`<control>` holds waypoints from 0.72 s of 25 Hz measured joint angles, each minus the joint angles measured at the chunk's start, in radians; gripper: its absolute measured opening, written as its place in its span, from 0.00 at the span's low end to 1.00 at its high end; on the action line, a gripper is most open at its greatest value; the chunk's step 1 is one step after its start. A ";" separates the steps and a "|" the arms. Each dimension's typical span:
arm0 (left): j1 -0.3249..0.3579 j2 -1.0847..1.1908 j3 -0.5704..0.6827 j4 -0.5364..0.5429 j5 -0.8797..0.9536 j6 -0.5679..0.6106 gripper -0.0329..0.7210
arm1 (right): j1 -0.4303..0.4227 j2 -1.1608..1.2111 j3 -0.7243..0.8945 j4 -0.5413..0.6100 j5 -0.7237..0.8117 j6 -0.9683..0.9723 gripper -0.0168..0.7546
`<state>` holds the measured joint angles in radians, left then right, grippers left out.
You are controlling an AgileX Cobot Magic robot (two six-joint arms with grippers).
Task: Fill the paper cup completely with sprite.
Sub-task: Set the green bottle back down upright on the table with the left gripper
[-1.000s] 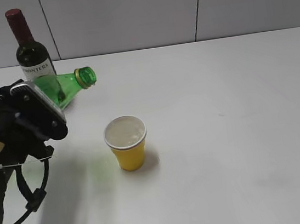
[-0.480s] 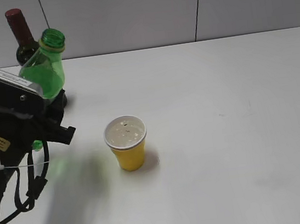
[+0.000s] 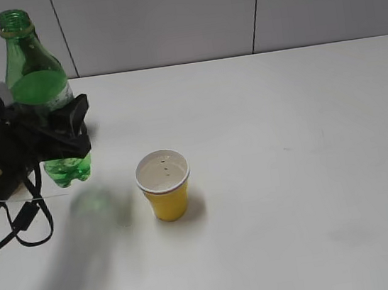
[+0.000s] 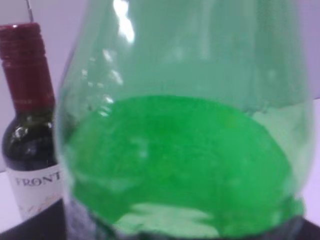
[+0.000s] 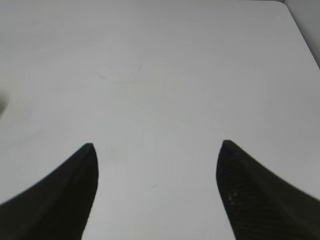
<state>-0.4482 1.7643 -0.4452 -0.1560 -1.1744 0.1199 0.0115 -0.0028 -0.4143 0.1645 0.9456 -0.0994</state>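
Exterior view: green sprite bottle point(image 3: 40, 101), upright, uncapped, base clear of the white table point(image 3: 291, 175), clamped at mid-body by the left gripper point(image 3: 64, 133); yellow paper cup point(image 3: 164, 185) standing to its right, apart, liquid near the rim. Left wrist view: bottle fills the frame, dark wine bottle point(image 4: 30, 125) behind. Right wrist view: right gripper point(image 5: 156, 165) spread wide, holding nothing, above bare table.
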 joint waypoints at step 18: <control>0.036 0.281 -0.352 0.193 -0.006 -0.088 0.65 | 0.000 0.000 0.000 0.000 0.000 0.001 0.75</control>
<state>-0.4118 2.0454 -0.7974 0.0366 -1.1803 0.0319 0.0115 -0.0028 -0.4143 0.1645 0.9456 -0.0988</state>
